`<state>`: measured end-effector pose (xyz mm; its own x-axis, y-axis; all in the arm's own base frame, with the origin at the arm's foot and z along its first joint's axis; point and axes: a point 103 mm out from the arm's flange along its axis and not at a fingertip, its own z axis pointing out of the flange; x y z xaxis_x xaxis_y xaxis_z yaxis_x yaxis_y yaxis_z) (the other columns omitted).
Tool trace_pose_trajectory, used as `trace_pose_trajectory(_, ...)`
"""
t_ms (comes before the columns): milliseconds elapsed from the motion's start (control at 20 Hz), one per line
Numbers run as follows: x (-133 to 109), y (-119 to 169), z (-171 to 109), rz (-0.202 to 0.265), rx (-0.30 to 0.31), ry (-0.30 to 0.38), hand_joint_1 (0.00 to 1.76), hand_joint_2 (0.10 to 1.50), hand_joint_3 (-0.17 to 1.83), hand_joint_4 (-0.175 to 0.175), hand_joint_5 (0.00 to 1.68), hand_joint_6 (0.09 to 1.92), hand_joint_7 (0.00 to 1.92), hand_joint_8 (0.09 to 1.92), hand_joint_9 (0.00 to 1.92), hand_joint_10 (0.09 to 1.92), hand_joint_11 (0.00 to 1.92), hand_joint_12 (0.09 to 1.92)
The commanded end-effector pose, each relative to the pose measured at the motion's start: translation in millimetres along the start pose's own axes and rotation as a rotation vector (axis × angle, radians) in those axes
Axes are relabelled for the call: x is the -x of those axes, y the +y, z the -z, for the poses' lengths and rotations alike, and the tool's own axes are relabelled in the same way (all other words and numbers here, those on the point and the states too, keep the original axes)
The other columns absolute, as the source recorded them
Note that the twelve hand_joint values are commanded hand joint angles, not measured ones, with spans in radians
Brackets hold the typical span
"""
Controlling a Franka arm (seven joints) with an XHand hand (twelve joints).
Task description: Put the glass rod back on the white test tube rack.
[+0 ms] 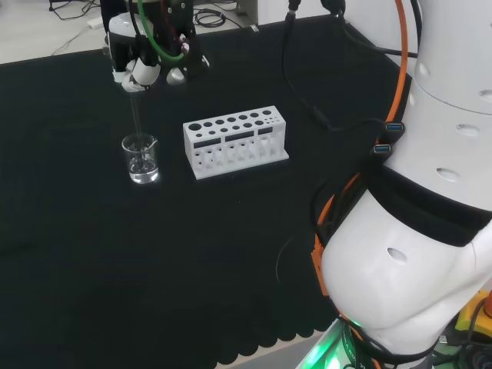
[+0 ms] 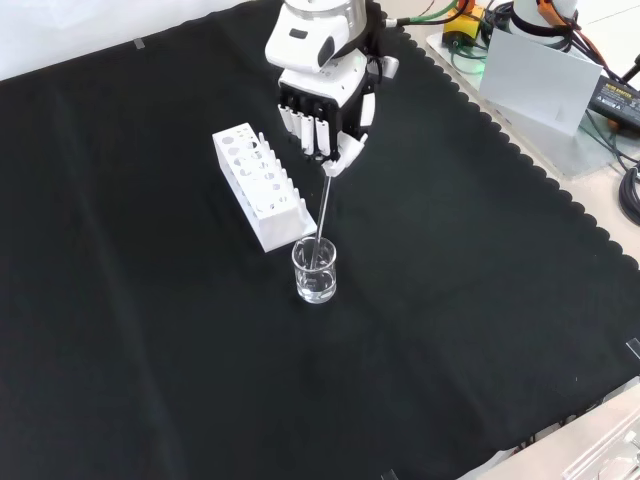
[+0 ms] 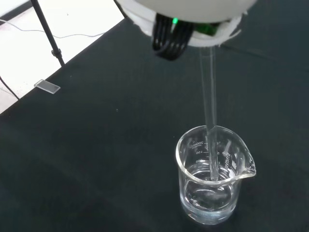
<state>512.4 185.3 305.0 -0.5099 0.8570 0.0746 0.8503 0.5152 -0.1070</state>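
Observation:
A thin clear glass rod [image 2: 323, 210] hangs almost upright from my hand [image 2: 325, 110], whose fingers and thumb pinch its top end. Its lower end dips into a small glass beaker [image 2: 314, 271] with a little clear liquid. In the head view the hand [image 1: 146, 65] is above the beaker [image 1: 141, 158], with the rod [image 1: 137, 119] running down between them. The wrist view shows the rod [image 3: 209, 111] entering the beaker [image 3: 212, 174]. The white test tube rack [image 1: 234, 141] stands right of the beaker in the head view; in the front view the rack [image 2: 257, 185] lies up and left of it.
Black cloth covers the bench. The arm's white links [image 1: 430, 207] stand at the right of the head view. Cables and a grey box [image 2: 530, 80] lie beyond the cloth's scalloped edge at the front view's upper right.

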Motion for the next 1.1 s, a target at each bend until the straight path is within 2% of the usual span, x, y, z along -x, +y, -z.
trace_pose_trajectory(50,-7.0,1.7,2.4,0.014,0.000,-0.017,1.32,0.70,0.62,-0.175,1.40,0.12,1.19,1.08,1.52,0.91,1.59,0.61)
trace_pose_trajectory(1100,-4.5,-8.0,24.8,-0.007,0.043,0.012,1.32,0.70,0.62,-0.175,1.40,0.12,1.19,1.08,1.52,0.91,1.58,0.62)
